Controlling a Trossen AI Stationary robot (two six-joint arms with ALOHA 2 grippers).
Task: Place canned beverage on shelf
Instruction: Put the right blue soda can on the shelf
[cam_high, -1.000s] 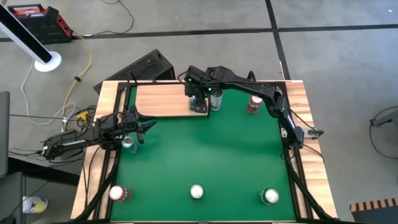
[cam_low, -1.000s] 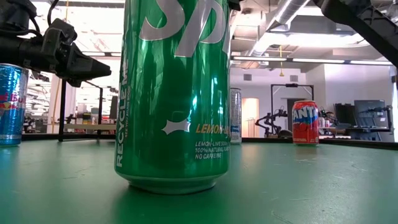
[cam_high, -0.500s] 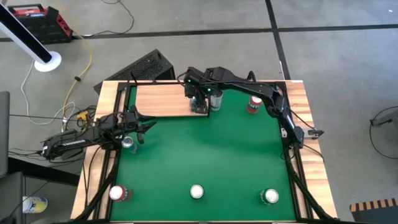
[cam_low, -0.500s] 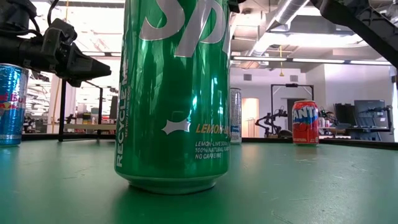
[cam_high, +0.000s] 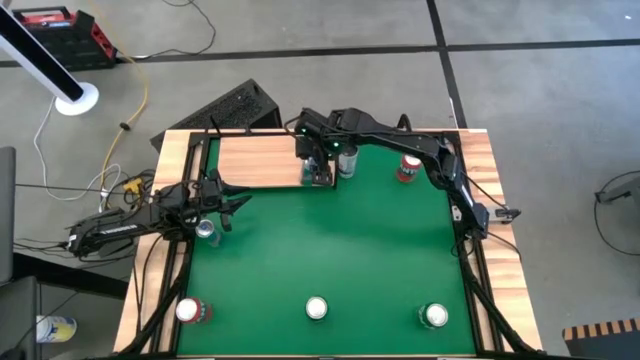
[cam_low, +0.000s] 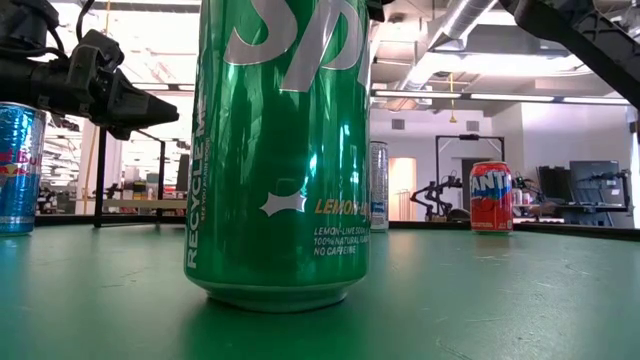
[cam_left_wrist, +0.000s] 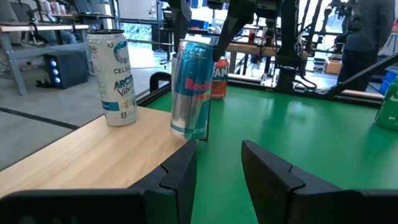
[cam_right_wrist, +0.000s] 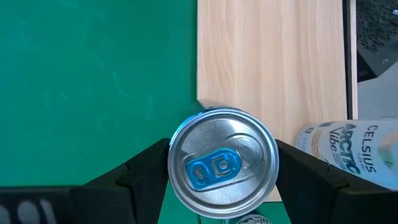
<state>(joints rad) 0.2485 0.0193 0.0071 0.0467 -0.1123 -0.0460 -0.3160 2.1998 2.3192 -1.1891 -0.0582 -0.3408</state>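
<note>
I am watching the blue-and-silver can (cam_left_wrist: 191, 87) standing upright at the shelf's (cam_high: 258, 160) corner nearest the bench (cam_high: 330, 250) middle, its base part on the pale wood and part past the edge over the green. The right end effector (cam_high: 318, 165) is hanging straight above it, and in the right wrist view its two dark fingers (cam_right_wrist: 146, 171) are bracketing the can's lid (cam_right_wrist: 222, 163) on either side; I am not seeing a clear gap between fingers and can, but it is opening to let go of the can. A white Celsius can (cam_left_wrist: 113, 78) is standing upright on the shelf just beside it, toward the bench's far edge. The shelf itself is sitting in the far left part of the bench. A red can (cam_high: 407, 168) is standing near the far right corner. The left end effector (cam_high: 222, 203) is hovering at the left edge of the bench, its fingers (cam_left_wrist: 180, 174) parted with nothing between them, and a slim blue can (cam_high: 207, 231) is standing just beside it. Along the near edge three more cans are standing well apart: a red one (cam_high: 190, 311), a green one (cam_high: 316, 309) and another green one (cam_high: 434, 316).
</note>
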